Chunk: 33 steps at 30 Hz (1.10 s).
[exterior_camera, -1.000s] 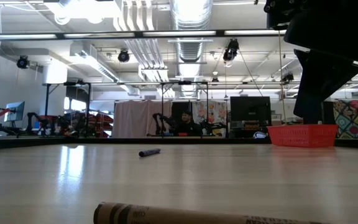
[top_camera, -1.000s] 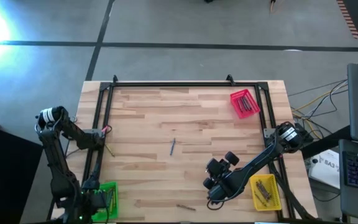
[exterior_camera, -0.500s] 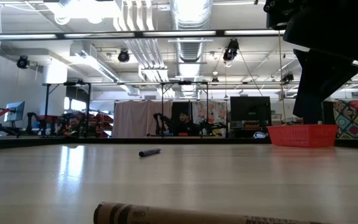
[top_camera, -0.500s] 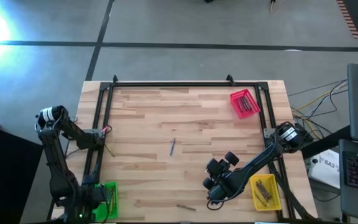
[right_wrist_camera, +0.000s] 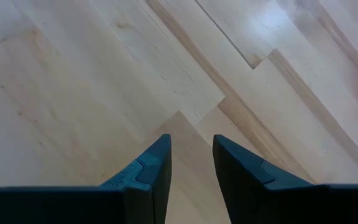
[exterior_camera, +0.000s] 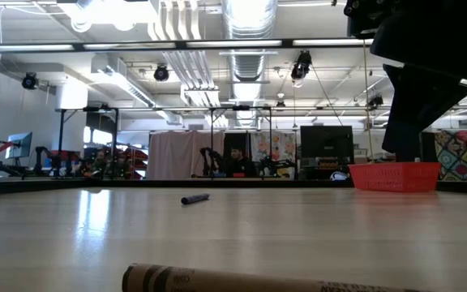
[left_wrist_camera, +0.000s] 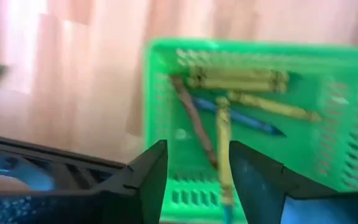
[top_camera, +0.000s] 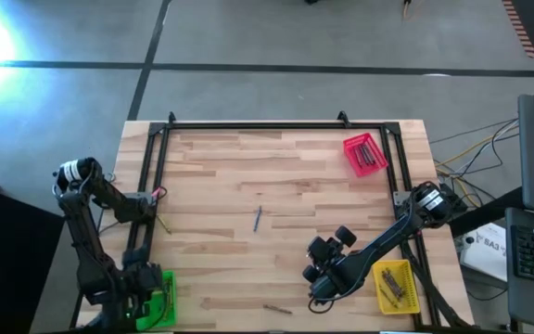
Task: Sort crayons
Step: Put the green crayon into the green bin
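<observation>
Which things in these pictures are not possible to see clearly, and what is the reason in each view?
- Green tray, high view: the left arm covers part of it, so its crayons cannot be counted.
- Left wrist view: motion blur smears the crayons in the green tray.
- Brown crayon, low view: cut off by the bottom edge.
- Red tray, low view: its wall hides the contents.
- Yellow tray, high view: crayons too small to tell colours.

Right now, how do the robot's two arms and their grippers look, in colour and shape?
Both arms are black, built of jointed tubular links. The left gripper and the right gripper each have two dark, wedge-shaped fingers. A rounded black joint with white bands sits at each arm's elbow.
</observation>
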### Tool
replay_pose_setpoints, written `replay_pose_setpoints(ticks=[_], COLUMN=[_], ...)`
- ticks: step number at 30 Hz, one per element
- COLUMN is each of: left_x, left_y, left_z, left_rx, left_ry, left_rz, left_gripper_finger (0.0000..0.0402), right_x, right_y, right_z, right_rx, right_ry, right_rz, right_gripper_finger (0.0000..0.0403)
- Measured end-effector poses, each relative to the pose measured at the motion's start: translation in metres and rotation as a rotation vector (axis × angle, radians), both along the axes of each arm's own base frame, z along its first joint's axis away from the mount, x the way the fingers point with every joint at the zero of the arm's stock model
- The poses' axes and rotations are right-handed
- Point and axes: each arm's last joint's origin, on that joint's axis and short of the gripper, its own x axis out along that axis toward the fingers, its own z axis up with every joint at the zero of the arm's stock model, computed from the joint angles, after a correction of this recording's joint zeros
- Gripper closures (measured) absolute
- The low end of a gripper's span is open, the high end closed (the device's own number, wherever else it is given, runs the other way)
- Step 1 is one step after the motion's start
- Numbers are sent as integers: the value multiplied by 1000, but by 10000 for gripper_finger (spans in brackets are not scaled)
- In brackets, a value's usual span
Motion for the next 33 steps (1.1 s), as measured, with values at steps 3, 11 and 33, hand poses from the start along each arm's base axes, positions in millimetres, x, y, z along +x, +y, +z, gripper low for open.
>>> replay_pose_setpoints(ticks=[3,11,33], left_x=[8,42,91], left_y=[6,30,116], left_z=[0,0,32], left_rx=[42,146,283], left_ry=[-15,5,-89], left_rz=[36,134,178], left_gripper_finger=[245,245,267], right_x=[0,1,1], right_y=[-1,-1,0], right_z=[0,0,0], right_rx=[-4,-6,-6], right_ry=[-3,-4,-1], right_rz=[-1,-1,9], right_gripper_finger=[291,291,291])
